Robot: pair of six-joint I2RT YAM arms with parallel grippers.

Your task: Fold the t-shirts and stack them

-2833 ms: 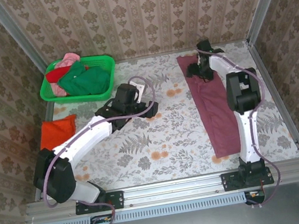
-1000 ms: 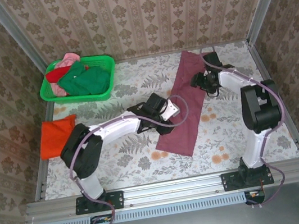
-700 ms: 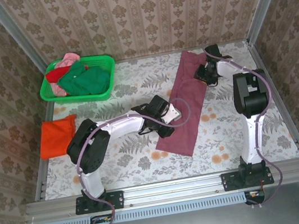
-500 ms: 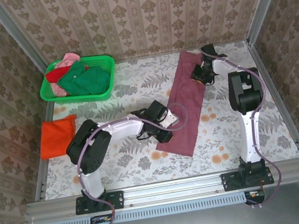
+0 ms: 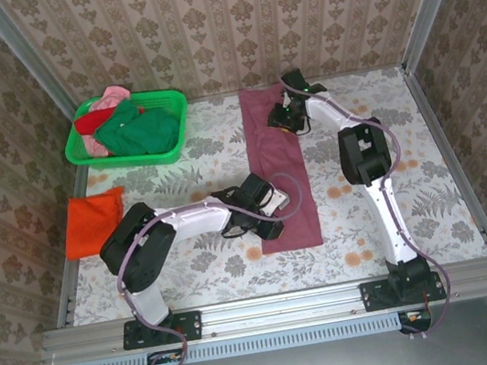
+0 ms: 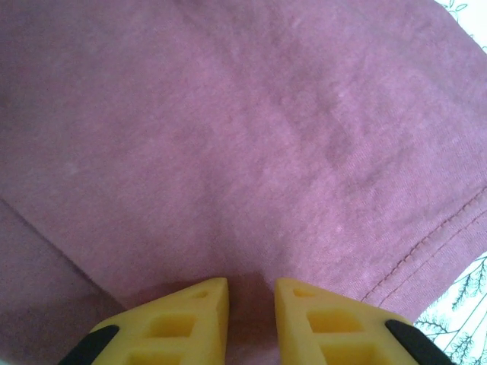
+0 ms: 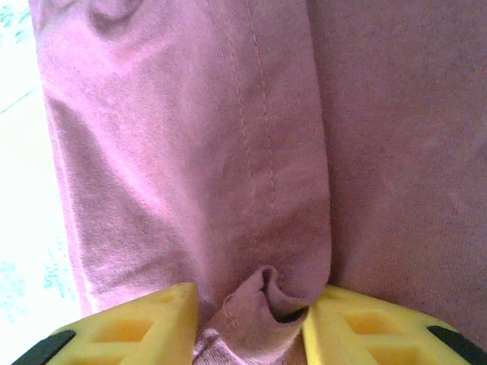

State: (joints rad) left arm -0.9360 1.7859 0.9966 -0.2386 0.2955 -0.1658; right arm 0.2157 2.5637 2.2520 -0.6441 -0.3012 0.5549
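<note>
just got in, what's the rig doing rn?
Both arms are on the maroon t-shirt, folded into a long strip down the middle of the table. The left end effector pinches its near end, the right end effector its far end. A folded orange-red t-shirt lies at the left edge; more shirts sit in the green basket at the far left.

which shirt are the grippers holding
The maroon t-shirt, the long strip mid-table; the orange-red t-shirt lies apart at left, others sit in the green basket.
</note>
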